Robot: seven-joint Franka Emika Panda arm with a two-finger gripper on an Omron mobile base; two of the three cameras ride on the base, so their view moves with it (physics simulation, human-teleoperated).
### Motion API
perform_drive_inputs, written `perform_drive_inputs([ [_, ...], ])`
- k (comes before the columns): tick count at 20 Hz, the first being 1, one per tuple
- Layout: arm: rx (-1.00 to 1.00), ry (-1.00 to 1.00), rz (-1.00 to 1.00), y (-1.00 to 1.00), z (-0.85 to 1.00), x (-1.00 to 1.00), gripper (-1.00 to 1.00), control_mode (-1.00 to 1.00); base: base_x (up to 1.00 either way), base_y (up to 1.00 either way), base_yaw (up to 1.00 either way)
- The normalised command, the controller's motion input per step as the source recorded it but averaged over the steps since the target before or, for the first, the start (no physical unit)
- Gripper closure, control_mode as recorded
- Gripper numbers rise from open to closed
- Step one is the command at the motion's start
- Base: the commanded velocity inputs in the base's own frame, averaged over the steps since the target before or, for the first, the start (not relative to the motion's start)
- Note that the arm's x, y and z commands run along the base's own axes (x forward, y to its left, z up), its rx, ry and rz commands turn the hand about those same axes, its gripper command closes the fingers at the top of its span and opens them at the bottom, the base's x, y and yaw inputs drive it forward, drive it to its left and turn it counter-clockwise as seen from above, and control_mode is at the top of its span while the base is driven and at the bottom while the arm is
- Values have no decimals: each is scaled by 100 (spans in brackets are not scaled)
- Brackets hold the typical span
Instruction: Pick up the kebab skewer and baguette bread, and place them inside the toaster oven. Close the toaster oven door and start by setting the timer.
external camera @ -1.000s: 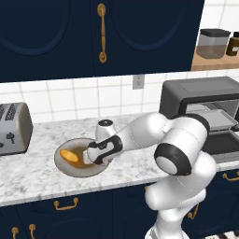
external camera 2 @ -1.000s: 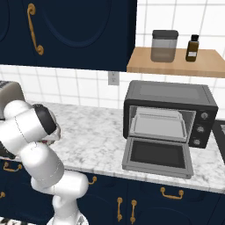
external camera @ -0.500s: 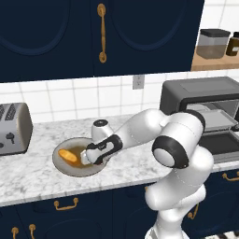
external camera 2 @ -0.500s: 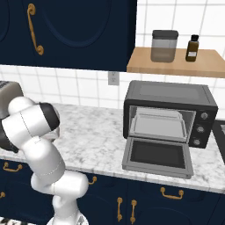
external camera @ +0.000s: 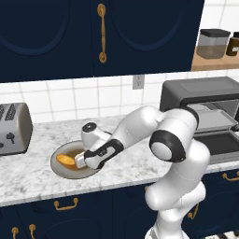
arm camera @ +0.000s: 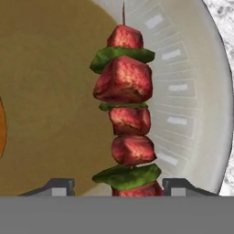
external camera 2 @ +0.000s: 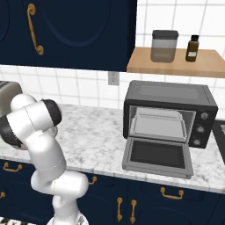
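Since a second earlier the white arm had swung left and lowered its two-finger gripper (external camera: 80, 162) onto the round tan plate (external camera: 59, 170). The red-and-green meat kebab skewer (arm camera: 126, 114) lay on that plate between the spread, unclenched fingertips (arm camera: 59, 186), beside the golden-orange baguette bread (external camera: 66, 160). The dark grey toaster oven (external camera 2: 169, 115) stood well apart, its drop-down glass door (external camera 2: 157, 156) open.
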Motion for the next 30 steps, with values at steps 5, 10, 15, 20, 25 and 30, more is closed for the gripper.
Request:
perform_drive_inputs([
  [5, -4, -2, 12, 0, -4, 0, 100, -100, 0, 0, 0],
  [10, 0, 0, 9, -4, 28, -4, 100, -100, 0, 0, 0],
  [15, 0, 0, 2, -41, 85, -46, 100, -100, 0, 0, 0],
  [20, 5, 0, 0, -83, 74, -62, 100, -100, 0, 0, 0],
  [25, 6, 0, -1, -90, 49, -24, 100, -100, 0, 0, 0],
  [30, 4, 0, -3, -94, 45, 0, 100, -100, 0, 0, 0],
])
